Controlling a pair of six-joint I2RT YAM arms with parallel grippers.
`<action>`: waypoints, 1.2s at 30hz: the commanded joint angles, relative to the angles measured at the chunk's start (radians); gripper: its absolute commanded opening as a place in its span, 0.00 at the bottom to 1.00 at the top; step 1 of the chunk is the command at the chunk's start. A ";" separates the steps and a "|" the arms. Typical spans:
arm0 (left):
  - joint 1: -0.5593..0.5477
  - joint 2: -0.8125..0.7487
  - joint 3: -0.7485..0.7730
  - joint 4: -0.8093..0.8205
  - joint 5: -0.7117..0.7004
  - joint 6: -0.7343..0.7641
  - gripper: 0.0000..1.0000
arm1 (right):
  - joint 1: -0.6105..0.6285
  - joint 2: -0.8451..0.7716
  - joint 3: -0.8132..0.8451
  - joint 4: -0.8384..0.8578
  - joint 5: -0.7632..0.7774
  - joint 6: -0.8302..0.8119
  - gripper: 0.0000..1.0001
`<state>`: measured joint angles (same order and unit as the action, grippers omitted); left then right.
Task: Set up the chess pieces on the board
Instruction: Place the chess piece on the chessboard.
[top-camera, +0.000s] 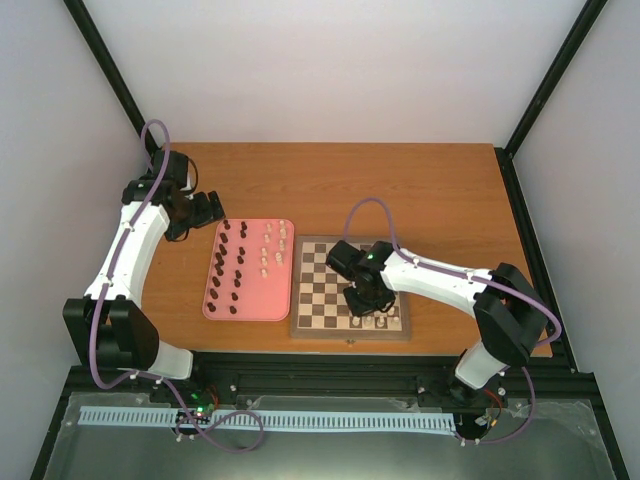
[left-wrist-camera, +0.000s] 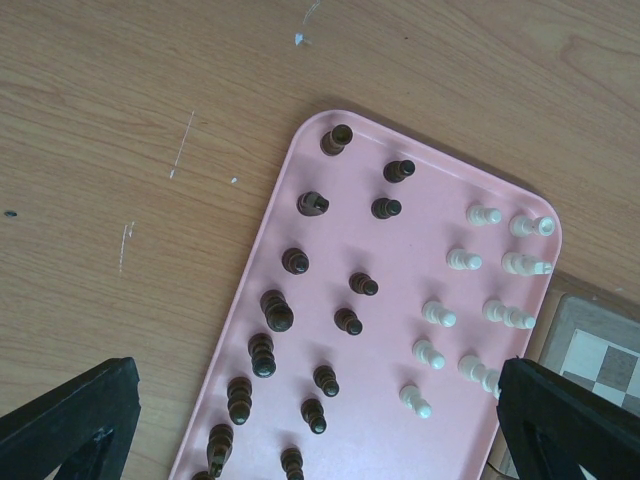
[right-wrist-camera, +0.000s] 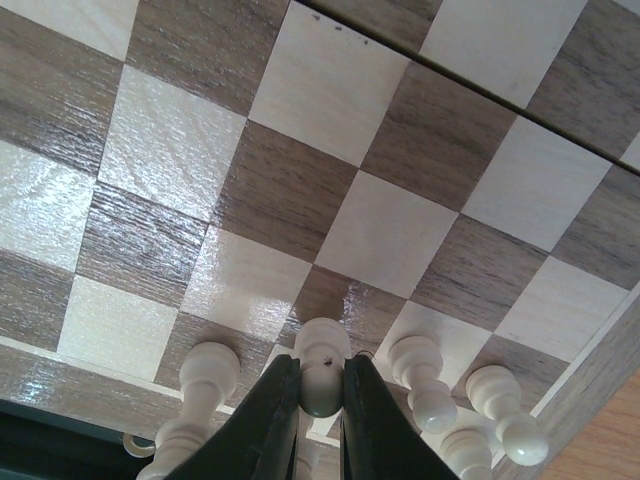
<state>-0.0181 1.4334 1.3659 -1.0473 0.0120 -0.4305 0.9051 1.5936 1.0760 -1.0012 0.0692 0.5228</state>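
Wooden worktop (top-camera: 400, 190) carried everything. Far left: left pincer (top-camera: 206, 209) hung with its fingers spread wide and nothing between them, above the far-left corner of the pink tray (top-camera: 265, 300). On the tray stood the dark pieces (left-wrist-camera: 278, 316) in two columns on its left and the unplaced white pieces (left-wrist-camera: 437, 315) on its right. Just right of the tray lay the board (top-camera: 330, 334).

Right pincer (right-wrist-camera: 321, 375) was low over the board's second-nearest rank, clamped narrowly on a white piece (right-wrist-camera: 322, 346). Its base showed just beyond the fingertips, but seating could not be confirmed.

Step judged: placing white's pawns; dark side not begun. Next move calls for a small release and a straight lift. Hazard: neighbouring white men (right-wrist-camera: 205, 375) and (right-wrist-camera: 420, 365) stood close on either side and could topple.
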 joint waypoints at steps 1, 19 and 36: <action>-0.003 0.010 0.013 0.007 0.002 -0.001 1.00 | -0.010 -0.004 0.000 0.019 0.007 0.004 0.12; -0.003 0.023 0.022 0.007 0.010 -0.002 1.00 | -0.015 0.017 -0.016 0.021 0.009 -0.006 0.15; -0.003 0.025 0.018 0.010 0.006 -0.001 1.00 | -0.017 0.021 -0.021 0.017 0.022 -0.008 0.18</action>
<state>-0.0181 1.4513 1.3659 -1.0473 0.0124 -0.4305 0.8970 1.6054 1.0634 -0.9901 0.0715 0.5137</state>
